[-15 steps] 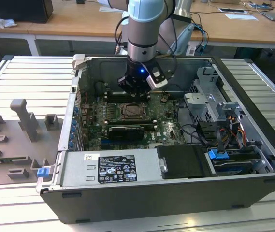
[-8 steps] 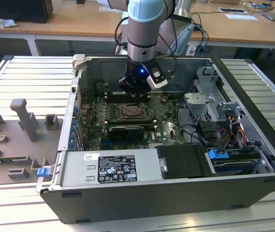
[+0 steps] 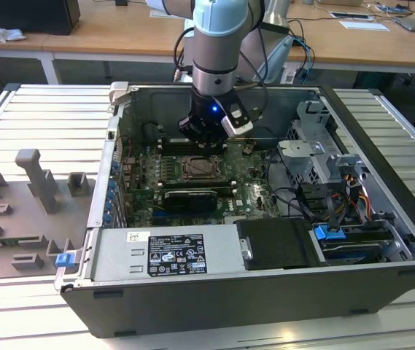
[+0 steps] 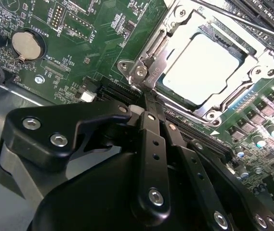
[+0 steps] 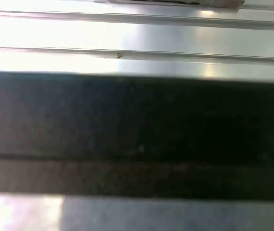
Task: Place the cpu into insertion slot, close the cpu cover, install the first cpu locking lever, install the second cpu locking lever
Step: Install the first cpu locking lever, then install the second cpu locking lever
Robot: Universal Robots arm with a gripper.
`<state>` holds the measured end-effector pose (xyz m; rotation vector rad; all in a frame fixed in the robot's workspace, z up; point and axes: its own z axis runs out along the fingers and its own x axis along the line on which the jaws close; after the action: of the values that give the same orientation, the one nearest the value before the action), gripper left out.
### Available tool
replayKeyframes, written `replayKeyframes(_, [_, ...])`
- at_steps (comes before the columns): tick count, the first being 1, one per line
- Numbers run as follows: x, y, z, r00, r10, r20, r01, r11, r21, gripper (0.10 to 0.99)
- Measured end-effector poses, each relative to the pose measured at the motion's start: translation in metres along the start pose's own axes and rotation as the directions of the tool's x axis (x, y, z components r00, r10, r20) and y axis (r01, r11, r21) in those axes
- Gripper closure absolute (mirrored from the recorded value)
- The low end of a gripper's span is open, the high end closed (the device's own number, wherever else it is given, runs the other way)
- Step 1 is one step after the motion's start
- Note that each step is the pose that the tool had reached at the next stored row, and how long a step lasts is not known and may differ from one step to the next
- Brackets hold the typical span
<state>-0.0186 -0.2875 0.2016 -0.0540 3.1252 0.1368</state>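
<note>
Two steps look done: cpu (image 4: 202, 67) sits in the insertion slot (image 3: 204, 169) and the cpu cover (image 4: 163, 57) lies flat over it, inside the open computer case (image 3: 382, 219) on the bench. Tool (image 4: 149, 103) hangs just beside the socket's near corner, fingers pinched together with nothing visibly gripped, tips by a locking lever (image 4: 144, 72). Judging by that, first lever is in hand; it needs a press down and a hook under its catch

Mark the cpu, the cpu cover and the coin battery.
cpu (image 4: 202, 67), second wrist view, middle of its pale metal face.
cpu cover (image 4: 168, 60), second wrist view, frame edge beside the chip.
coin battery (image 4: 27, 44), second wrist view, centre of the disc.
</note>
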Motion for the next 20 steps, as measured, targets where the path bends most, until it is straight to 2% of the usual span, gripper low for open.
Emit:
replayKeyframes(1, [0.0000, 0.0001, -0.0012, 1.0000, 0.000, 0.0002, 0.000, 1.0000, 0.000, 0.980])
replayKeyframes(4, [-0.0002, 0.0011, -0.0128, 1.0000, 0.000, -0.0001, 0.000, 1.0000, 0.000, 0.980])
replayKeyframes(5, [-0.0002, 0.0012, -0.0137, 1.0000, 0.000, -0.0001, 0.000, 1.0000, 0.000, 0.980])
replayKeyframes(20, [0.0001, -0.0114, -0.0149, 1.0000, 0.000, -0.0007, 0.000, 1.0000, 0.000, 0.980])
